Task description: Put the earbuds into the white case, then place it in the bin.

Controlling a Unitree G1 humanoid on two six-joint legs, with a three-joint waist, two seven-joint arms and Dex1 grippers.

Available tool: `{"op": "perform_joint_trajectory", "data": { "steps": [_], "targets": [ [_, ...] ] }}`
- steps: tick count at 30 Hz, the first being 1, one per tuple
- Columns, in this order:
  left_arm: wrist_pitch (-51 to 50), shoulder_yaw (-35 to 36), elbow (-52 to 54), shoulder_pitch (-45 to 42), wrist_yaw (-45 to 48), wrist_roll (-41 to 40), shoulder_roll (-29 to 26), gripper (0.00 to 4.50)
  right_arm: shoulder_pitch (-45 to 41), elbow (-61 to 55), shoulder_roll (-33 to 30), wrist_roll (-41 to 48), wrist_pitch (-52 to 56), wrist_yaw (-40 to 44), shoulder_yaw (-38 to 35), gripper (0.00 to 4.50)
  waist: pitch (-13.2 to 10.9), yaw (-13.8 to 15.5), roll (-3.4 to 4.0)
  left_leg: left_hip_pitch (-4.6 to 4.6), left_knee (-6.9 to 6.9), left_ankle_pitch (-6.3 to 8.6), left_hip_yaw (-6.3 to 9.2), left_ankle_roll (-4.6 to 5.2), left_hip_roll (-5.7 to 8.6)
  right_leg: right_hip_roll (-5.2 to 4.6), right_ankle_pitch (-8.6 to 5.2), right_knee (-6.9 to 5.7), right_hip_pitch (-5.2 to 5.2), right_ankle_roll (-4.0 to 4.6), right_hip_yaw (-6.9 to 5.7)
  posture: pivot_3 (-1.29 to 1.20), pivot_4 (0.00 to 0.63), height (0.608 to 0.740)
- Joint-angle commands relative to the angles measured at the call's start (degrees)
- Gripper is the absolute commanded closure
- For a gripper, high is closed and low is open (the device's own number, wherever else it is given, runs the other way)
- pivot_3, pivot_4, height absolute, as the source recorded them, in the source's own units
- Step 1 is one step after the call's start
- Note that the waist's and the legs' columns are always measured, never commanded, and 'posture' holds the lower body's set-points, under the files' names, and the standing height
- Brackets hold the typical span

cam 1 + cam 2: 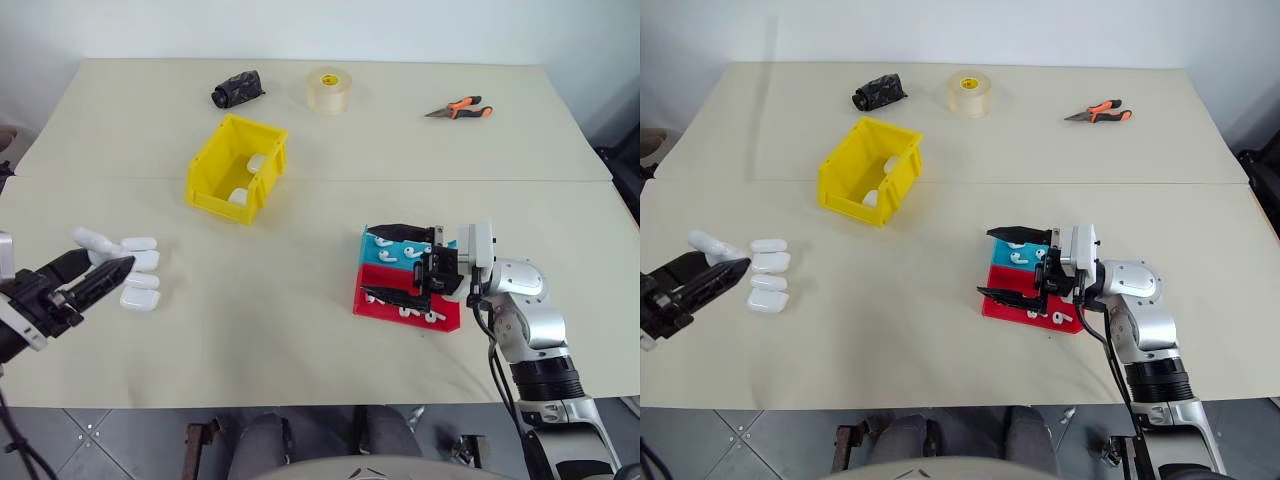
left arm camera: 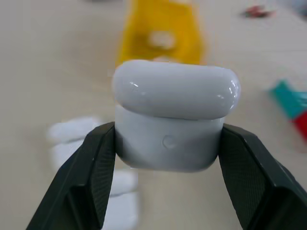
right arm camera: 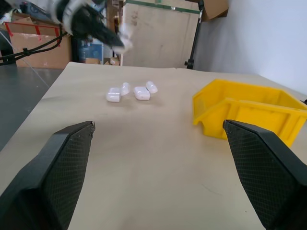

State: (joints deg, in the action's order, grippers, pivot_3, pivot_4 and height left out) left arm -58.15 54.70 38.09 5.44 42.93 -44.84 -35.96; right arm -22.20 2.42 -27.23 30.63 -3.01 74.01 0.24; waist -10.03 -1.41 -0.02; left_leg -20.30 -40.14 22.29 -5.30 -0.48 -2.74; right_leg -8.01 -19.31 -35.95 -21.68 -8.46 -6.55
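no brand, label or writing can be read on anything here. nearest, at the left edge of the table point(image 1: 320, 360), the left gripper point(image 1: 118, 266) has its two black, cross-hatched fingers point(image 2: 91, 177) clamped on the white case point(image 2: 172, 115), lifted off the table top. the case is glossy white plastic, a rounded rectangle with its domed lid flipped open from the lower half and a small round dimple on its front face. just right of that gripper, a cluster of two more cases point(image 1: 140, 275) of the same smooth white shape lies on the matte beige surface.

to the right, the right gripper point(image 1: 398, 262) points left with its jaws spread wide and nothing between them; the textured black fingers point(image 3: 62, 172) hang above two shallow trays set touching each other. the red tray point(image 1: 405, 312) is the nearer one, the blue tray point(image 1: 382, 252) just beyond it. in both lie the earbuds point(image 1: 384, 240), tiny shiny white pieces with short stems.

farther back, left of centre, stands the bin point(image 1: 238, 167), bright yellow moulded plastic with straight walls and a lowered front; white cases rest inside it.

along the far side lie a crumpled black bundle point(image 1: 237, 89), a pale roll of tape point(image 1: 329, 89) lying flat, and pliers point(image 1: 460, 110) with orange and black handles.
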Motion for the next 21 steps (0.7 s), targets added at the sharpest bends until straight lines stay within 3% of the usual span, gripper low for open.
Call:
{"op": "perform_joint_trajectory", "data": {
  "steps": [1,7,11,14,18,21],
  "targets": [
    [16.1,-9.0,3.2,0.7,4.1,4.6,2.7,1.69,-0.4,-0.6,-1.9,-0.4,-1.3,-0.7,-2.8,0.0,0.0,0.2,0.0,-0.01,-0.01,0.0,0.0,0.0,0.01,0.0,0.0,0.0,0.01,0.0,-0.02,0.0,0.15,0.74],
    [36.0,-32.0,-3.4,-4.2,8.7,14.1,9.1,1.69,4.7,-3.1,-6.9,-0.4,-1.6,-3.1,-8.1,0.0,0.0,1.2,0.02,0.01,-0.01,0.01,-0.06,0.03,0.05,0.01,0.01,0.02,0.04,0.01,-0.02,0.0,0.15,0.74],
    [48.5,-42.8,-11.7,-8.8,10.3,20.6,13.4,1.69,10.9,-5.1,-10.4,-0.6,-2.2,-4.4,-13.0,0.0,0.0,1.7,0.01,0.0,-0.03,0.02,-0.09,0.04,0.05,0.01,0.01,0.02,0.04,0.0,-0.06,0.0,0.15,0.74],
    [61.8,-52.5,-20.1,-13.4,16.0,24.4,17.8,1.69,19.9,-7.4,-13.9,-1.0,-2.8,-5.4,-20.2,0.0,0.1,2.2,0.11,0.01,-0.05,0.02,-0.15,0.05,0.05,0.02,0.01,0.04,0.04,0.0,-0.06,0.0,0.15,0.74],
    [68.5,-57.1,-27.6,-17.1,13.9,24.7,25.3,1.69,31.1,-12.4,-16.2,-0.1,-1.0,-7.2,-28.0,0.0,0.1,3.0,0.09,0.0,-0.09,0.05,-0.2,0.12,0.06,0.02,0.02,0.09,0.06,-0.03,-0.08,0.0,0.15,0.74],
    [72.2,-59.9,-30.6,-18.4,14.9,24.5,27.8,1.69,38.6,-17.1,-17.2,-0.1,1.1,-7.9,-32.6,0.0,0.1,2.8,0.1,0.03,-0.06,0.05,-0.19,0.12,0.03,0.05,0.02,0.09,0.07,-0.03,-0.08,0.0,0.15,0.74]
  ]
}}
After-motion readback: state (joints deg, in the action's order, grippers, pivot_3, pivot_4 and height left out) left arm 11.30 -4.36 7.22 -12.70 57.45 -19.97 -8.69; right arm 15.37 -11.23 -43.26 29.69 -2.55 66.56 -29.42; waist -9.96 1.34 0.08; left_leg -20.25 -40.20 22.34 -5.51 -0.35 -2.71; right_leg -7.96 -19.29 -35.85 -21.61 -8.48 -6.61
